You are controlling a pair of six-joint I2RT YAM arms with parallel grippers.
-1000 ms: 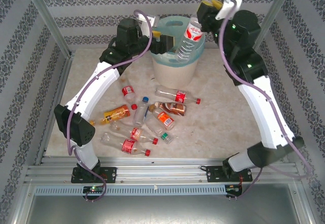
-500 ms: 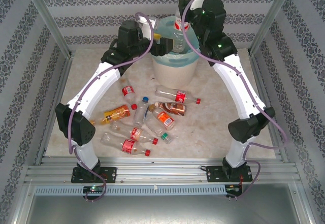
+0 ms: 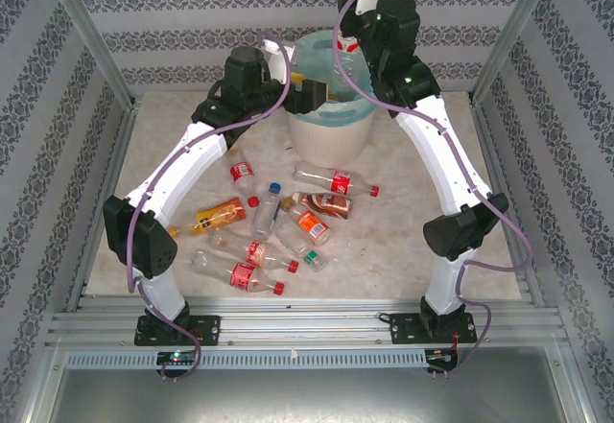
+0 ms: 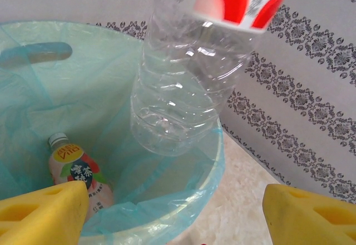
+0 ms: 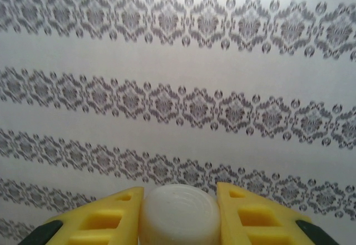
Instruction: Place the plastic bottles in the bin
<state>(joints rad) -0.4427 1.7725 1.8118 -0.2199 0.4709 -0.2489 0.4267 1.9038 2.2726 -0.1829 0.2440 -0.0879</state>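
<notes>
Over the bin [image 3: 331, 135], right gripper [image 5: 178, 192] pinches a bottle [image 4: 183, 95] by its cap [image 5: 179, 220] (looks light, thin-walled, crushable; neck's the stiff spot); left gripper [image 4: 172, 200] gapes, empty.

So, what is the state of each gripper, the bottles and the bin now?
Right gripper: shut on white cap of clear red-labelled plastic bottle, hanging over bin.
Left gripper: open, empty.
Round cream-white bin with turquoise liner: upright, pink-labelled bottle inside.
Loose plastic bottles: lying on their sides, outside bin.
</notes>
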